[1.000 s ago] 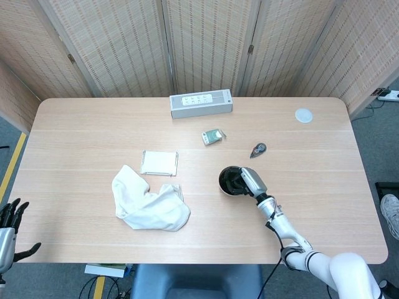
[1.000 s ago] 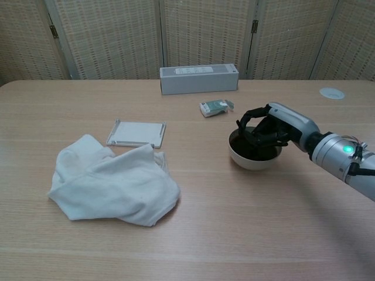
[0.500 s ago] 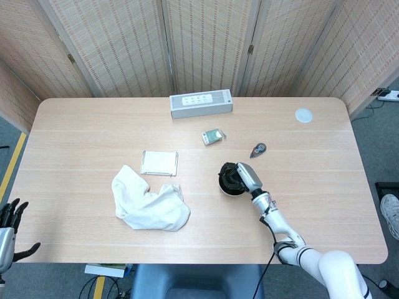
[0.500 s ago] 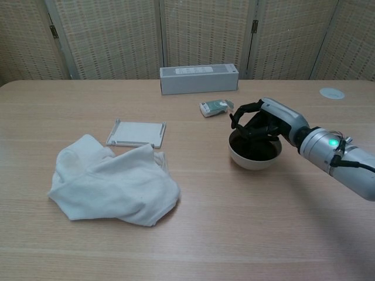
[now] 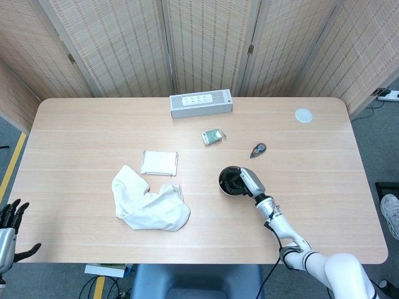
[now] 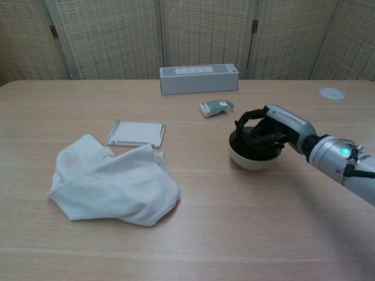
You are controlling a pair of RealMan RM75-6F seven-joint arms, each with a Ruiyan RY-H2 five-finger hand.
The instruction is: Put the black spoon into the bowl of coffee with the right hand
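Note:
The white bowl of coffee (image 6: 254, 159) stands right of the table's middle, also seen from the head view as a bowl (image 5: 223, 184). My right hand (image 6: 265, 130) hangs over its rim, dark fingers curled down into it. The black spoon (image 6: 251, 139) is hard to tell from the fingers and the dark coffee; it seems pinched in them, low in the bowl. From above, the right hand (image 5: 242, 181) hides only the right part of the bowl. My left hand (image 5: 11, 227) is off the table's near left corner, fingers apart, holding nothing.
A crumpled white cloth (image 6: 111, 184) lies left of the bowl, a flat white tray (image 6: 136, 133) behind it. A grey box (image 6: 199, 78), a small packet (image 6: 215, 106), a dark small object (image 5: 258, 150) and a white disc (image 6: 332, 92) lie further back.
The right hand pushed forward over the bowl's far side, then drew back toward me; it again hangs over the bowl's near right rim. The left hand stayed put.

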